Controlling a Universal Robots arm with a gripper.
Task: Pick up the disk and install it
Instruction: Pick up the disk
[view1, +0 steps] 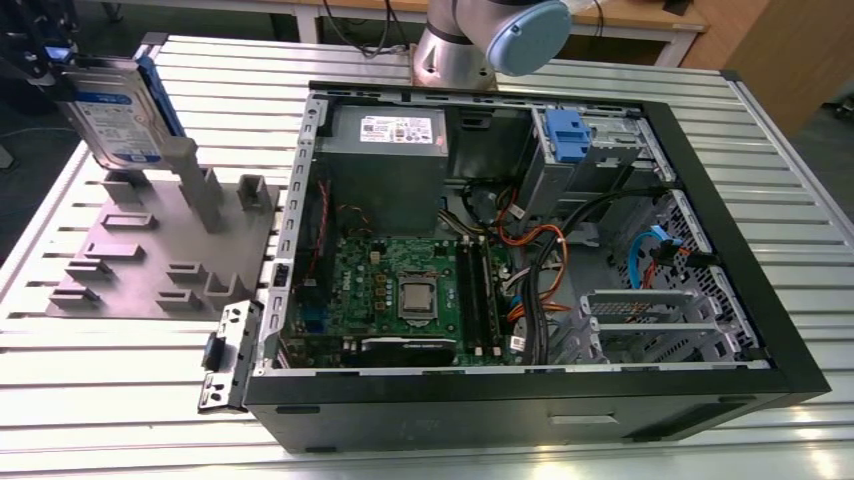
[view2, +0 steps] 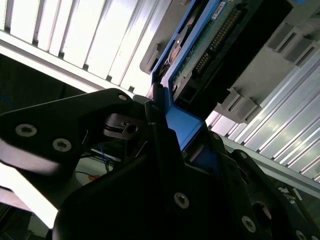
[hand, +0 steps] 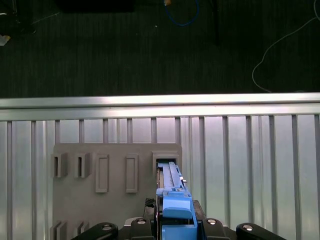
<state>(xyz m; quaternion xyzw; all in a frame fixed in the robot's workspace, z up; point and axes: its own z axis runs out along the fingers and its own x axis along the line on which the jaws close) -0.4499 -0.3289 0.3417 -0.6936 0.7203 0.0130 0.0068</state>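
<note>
Claw (view1: 60, 70) is gripping the disk (view1: 118, 115) by its top end, fingers (view2: 155, 125) clamping the blue carrier (hand: 176, 210), as seen in the wrist views. Disk is standing upright, label facing out, over the grey fixture (view1: 147, 245) at the exterior view's left, on the slatted table (view1: 107, 400). Lower edge is lining up w/ a fixture slot (hand: 165, 161); can't tell if it's touching. Open PC case (view1: 747, 250) is lying just beside the fixture, toward the exterior view's right.
</note>
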